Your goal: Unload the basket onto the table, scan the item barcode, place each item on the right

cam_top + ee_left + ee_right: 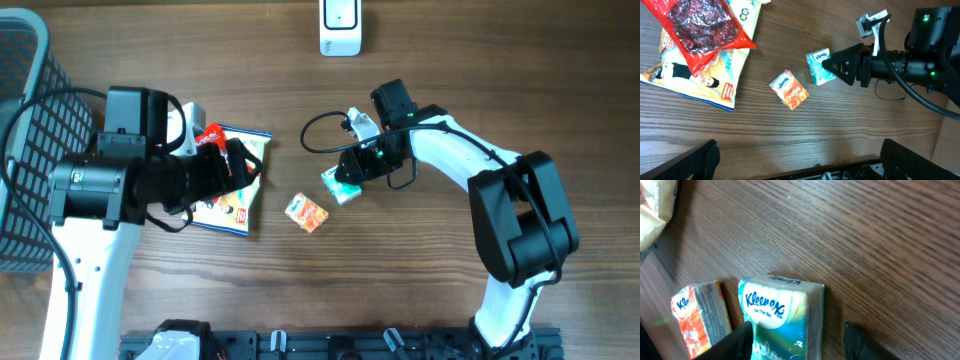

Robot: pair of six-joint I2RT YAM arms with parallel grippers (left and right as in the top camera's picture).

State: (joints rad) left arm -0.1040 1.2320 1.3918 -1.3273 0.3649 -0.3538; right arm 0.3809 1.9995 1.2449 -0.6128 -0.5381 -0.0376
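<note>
Right gripper (796, 330) straddles a teal tissue pack (775, 305), jaws partly open, one finger clear. Left gripper (799, 150) spread wide, empty.

Table (790, 145) bears teal tissue pack (817, 67), orange tissue pack (789, 89), printed packet (715, 75)

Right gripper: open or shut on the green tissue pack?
Open. The right gripper straddles the green tissue pack, with bare table between pack and one jaw.
</note>
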